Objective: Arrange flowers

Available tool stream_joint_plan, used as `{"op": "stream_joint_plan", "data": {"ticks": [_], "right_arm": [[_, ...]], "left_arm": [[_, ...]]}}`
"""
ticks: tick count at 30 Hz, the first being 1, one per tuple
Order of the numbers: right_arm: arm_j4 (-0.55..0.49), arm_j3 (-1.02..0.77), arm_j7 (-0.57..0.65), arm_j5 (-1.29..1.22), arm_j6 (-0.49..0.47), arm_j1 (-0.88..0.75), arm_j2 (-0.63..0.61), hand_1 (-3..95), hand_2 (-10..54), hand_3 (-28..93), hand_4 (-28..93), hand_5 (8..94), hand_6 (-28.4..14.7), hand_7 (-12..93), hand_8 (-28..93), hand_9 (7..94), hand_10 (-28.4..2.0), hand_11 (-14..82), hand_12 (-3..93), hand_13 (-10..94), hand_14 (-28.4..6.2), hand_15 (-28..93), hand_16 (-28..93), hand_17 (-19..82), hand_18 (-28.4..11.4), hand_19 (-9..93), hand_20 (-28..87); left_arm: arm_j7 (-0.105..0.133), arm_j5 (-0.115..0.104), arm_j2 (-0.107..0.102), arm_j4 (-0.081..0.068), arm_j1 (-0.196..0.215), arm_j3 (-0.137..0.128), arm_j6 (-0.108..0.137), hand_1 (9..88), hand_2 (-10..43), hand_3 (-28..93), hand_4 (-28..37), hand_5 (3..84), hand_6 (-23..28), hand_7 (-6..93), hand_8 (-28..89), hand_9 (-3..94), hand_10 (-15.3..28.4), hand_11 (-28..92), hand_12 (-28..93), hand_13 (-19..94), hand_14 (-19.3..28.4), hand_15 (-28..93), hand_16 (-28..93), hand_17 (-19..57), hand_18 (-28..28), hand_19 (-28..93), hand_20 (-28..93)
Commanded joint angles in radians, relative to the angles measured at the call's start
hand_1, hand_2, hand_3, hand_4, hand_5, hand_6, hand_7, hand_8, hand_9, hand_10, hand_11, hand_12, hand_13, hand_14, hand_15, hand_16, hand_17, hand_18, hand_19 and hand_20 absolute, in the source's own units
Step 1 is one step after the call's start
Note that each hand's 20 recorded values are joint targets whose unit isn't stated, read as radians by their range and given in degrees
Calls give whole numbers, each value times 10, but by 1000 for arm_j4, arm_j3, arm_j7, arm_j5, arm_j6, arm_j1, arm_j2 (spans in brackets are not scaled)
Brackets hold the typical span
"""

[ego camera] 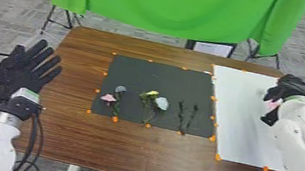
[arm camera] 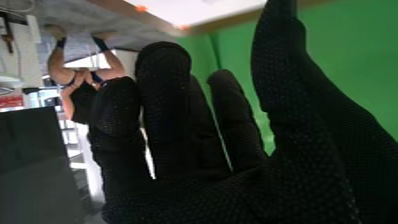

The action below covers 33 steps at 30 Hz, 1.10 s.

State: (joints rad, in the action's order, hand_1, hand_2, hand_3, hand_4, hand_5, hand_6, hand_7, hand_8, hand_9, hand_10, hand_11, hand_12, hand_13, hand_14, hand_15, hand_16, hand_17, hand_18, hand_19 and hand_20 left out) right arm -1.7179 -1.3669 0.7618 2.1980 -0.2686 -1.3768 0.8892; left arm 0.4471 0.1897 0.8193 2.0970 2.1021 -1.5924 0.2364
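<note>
Wooden worktop (ego camera: 141, 155) | right hand (ego camera: 293, 88) is hovering, fingers extended, by pink bloom (ego camera: 274, 102) at white board (ego camera: 238, 119) — likely early; flowers (ego camera: 161, 103) on mat (ego camera: 164, 78) are awaiting transfer

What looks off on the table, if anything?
Two dark stems at the right of the black mat show no blossoms, unlike the pink flower and the pale blue flower beside them. May be intended. Nothing looks spilled.

Left hand (ego camera: 20, 74) flat, fingers spread; right hand (ego camera: 290, 88) loose, fingers extended.
</note>
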Motion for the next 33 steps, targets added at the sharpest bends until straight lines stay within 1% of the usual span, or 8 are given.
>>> {"op": "stream_joint_plan", "data": {"ticks": [1,6,10,15,21,24,29,33], "right_arm": [[40,-6,17,-66,-141,40,-20,450,-95,797,-283,390,-56,137,-117,384,-142,99,93,635,-118,708,227,363,-223,844,374],[69,-15,37,-122,-248,52,-15,456,-95,794,-282,393,-59,132,-115,385,-139,102,86,631,-121,713,221,362,-224,844,375],[84,-13,48,-116,-248,42,-19,484,-95,797,-281,396,-67,128,-114,372,-154,102,84,624,-117,696,261,362,-224,843,364],[81,-12,49,-122,-234,11,-23,513,-95,788,-282,399,-73,132,-115,368,-167,105,80,624,-112,681,283,362,-223,842,355],[70,-32,47,-131,-234,-43,-25,542,-76,755,-282,534,-37,163,-125,572,-141,137,123,656,-95,633,288,375,-217,839,352],[53,-43,35,-118,-214,-84,-27,560,-72,742,-282,590,-20,184,-129,643,-126,155,152,677,-82,587,313,378,-210,836,357],[9,-51,-4,-114,-123,-136,-40,584,-85,720,-283,640,-15,246,-27,740,-94,92,300,697,-73,555,345,386,-208,836,372],[-80,-75,-40,-120,-61,-193,-49,596,-94,708,-283,679,-12,293,-14,798,-89,94,379,713,-70,543,361,395,-205,835,373]], "left_arm": [[13,-9,-5,5,1,13,-6,232,148,710,-283,394,82,85,-69,297,138,138,113,196,154,261,-45,-58,139,282,88],[9,-8,-2,6,0,17,-5,232,148,711,-283,395,82,87,-69,300,138,139,112,198,155,263,-46,-59,139,282,88],[4,-4,-1,5,-6,21,-12,231,148,712,-283,396,82,87,-70,302,138,141,112,199,155,264,-47,-59,139,282,88],[5,-9,1,6,-6,23,-8,232,148,711,-283,397,82,87,-70,303,138,142,111,200,155,263,-47,-58,139,282,88],[-3,-5,6,6,-4,20,-9,232,148,711,-283,397,82,88,-70,304,138,142,111,201,155,264,-47,-58,139,282,88],[-6,-6,9,6,-1,18,-8,233,148,711,-283,397,82,87,-70,304,139,141,110,201,155,264,-48,-59,139,283,88],[-16,-3,15,5,0,16,-15,233,148,712,-283,398,82,87,-71,305,139,141,111,201,156,264,-48,-58,139,283,88],[-23,-3,17,7,9,7,-17,233,149,712,-283,397,82,87,-70,305,139,141,111,200,156,264,-47,-58,139,283,87]]}}
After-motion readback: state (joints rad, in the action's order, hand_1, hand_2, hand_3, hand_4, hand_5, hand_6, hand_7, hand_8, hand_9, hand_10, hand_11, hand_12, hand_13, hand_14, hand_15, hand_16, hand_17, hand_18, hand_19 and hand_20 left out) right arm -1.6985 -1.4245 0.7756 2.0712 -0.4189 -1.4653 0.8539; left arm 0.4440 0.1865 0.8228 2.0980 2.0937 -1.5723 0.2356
